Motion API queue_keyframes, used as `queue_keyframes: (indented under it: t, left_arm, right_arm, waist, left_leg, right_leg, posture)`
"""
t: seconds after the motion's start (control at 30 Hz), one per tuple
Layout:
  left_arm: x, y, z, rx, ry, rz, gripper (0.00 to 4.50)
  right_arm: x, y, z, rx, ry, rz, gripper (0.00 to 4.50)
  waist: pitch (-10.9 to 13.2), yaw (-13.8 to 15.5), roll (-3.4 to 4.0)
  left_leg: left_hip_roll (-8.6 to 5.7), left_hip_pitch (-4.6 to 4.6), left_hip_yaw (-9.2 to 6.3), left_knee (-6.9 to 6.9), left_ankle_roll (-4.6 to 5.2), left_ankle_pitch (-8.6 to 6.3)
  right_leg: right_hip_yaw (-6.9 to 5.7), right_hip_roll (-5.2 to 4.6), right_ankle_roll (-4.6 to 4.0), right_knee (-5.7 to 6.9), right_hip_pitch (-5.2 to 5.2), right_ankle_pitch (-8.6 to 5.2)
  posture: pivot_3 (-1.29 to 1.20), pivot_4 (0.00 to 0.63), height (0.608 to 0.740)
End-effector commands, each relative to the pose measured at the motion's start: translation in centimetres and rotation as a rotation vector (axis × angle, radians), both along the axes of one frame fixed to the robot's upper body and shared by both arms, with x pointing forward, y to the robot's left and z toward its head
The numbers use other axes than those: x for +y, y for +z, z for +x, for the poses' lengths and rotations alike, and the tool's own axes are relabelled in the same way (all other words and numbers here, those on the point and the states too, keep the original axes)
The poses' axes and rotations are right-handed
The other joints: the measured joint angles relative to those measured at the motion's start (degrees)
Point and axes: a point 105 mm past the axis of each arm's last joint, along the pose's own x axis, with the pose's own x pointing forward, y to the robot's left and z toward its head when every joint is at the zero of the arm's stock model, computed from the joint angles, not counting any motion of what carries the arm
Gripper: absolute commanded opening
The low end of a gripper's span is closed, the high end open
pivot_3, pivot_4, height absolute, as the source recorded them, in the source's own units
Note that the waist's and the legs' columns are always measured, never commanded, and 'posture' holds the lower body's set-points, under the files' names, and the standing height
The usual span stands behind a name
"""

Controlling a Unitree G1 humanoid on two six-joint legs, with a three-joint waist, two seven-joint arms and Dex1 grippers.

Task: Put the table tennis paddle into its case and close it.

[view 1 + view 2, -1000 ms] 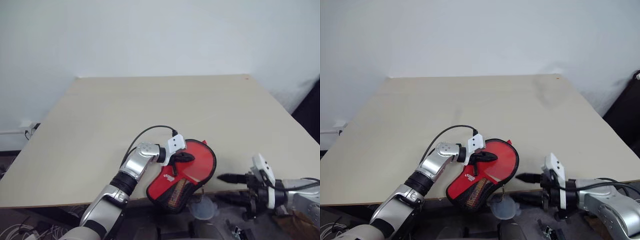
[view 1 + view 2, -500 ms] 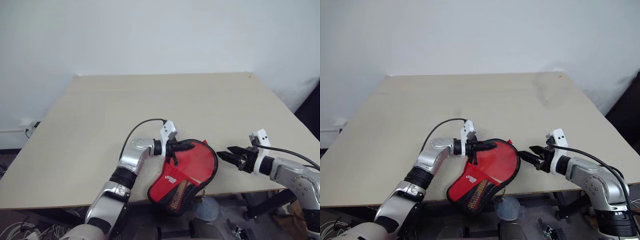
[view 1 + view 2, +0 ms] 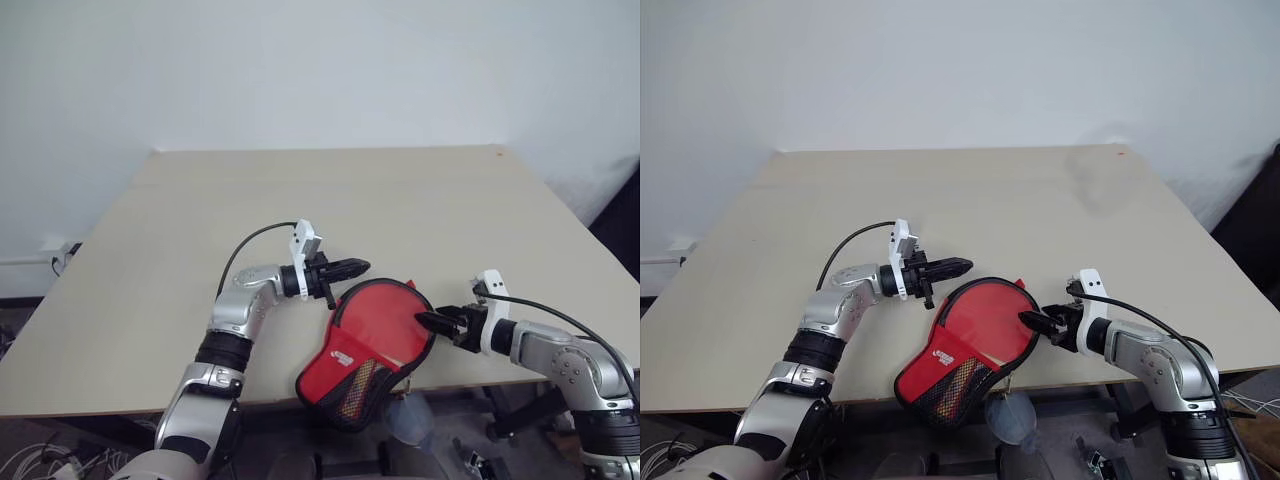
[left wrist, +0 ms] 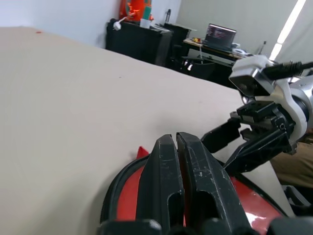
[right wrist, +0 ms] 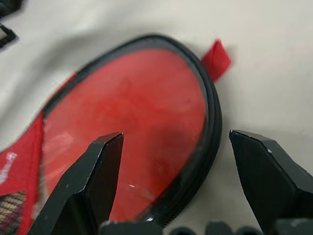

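The case (image 3: 375, 325) lies red side up at the table's front edge. Its round part has black trim, and its mesh-patched narrow end (image 3: 350, 385) hangs over the edge. The table tennis paddle is hidden. My left gripper (image 3: 352, 267) is shut on nothing and points level, hovering just above and behind the case's round rim (image 4: 128, 198). My right gripper (image 3: 428, 321) is open at the case's right rim. Its two fingers straddle the black trim (image 5: 208, 147) without closing on it. A small red tab (image 5: 215, 58) sticks out of the rim.
The pale table (image 3: 350, 200) stretches far behind the case up to a white wall. Its front edge (image 3: 120, 400) runs right under the case. A translucent container (image 3: 410, 420) sits below that edge. Dark desks and a laptop (image 4: 220, 36) stand beyond the table's right side.
My left gripper has lifted off the case's top and drawn back to the left, still shut. My right gripper came down to the case's right rim.
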Motion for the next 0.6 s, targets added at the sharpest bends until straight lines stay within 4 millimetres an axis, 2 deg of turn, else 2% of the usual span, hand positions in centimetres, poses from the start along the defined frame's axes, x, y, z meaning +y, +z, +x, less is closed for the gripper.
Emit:
queue_keyframes:
  t: [0.03, 0.27, 0.37, 0.6]
  left_arm:
    - [-0.12, 1.66, 0.00, -0.060, 0.000, -0.029, 0.00]
    - [-0.24, 1.46, -0.21, -0.061, 0.002, -0.023, 0.00]
    - [-0.20, 1.40, -0.23, -0.061, 0.003, -0.020, 0.00]
    - [-0.08, 1.21, -0.32, -0.062, 0.008, -0.012, 0.00]
  right_arm:
    - [0.07, 0.80, 0.94, -0.051, -0.003, 0.000, 3.75]
    - [0.40, 0.39, 1.29, -0.039, 0.000, 0.017, 3.75]
    - [0.58, 0.44, 1.39, -0.040, 0.002, 0.031, 3.24]
    - [0.90, 0.60, 1.57, -0.046, 0.010, 0.045, 1.35]
  waist:
    - [0.0, 0.0, 0.00]
    - [0.0, -0.3, 0.00]
    - [0.0, -0.5, 0.00]
    - [0.0, -1.3, 0.00]
  left_leg:
    - [0.00, 0.00, 0.00, 0.00, 0.00, 0.00]
    - [0.00, 0.03, 0.01, 0.04, 0.00, 0.00]
    - [0.00, 0.04, 0.01, 0.06, 0.00, 0.01]
    - [0.00, 0.01, -0.01, 0.03, 0.00, 0.00]
  right_leg:
    - [0.00, 0.00, 0.00, 0.00, 0.00, 0.00]
    - [0.00, 0.00, 0.00, 0.01, 0.03, 0.01]
    - [0.00, 0.00, -0.02, 0.01, 0.04, -0.01]
    - [0.00, 0.01, 0.02, 0.01, 0.03, 0.02]
  posture:
    - [0.00, 0.000, 0.740]
    - [0.00, 0.000, 0.740]
    - [0.00, 0.000, 0.740]
    - [0.00, 0.000, 0.740]
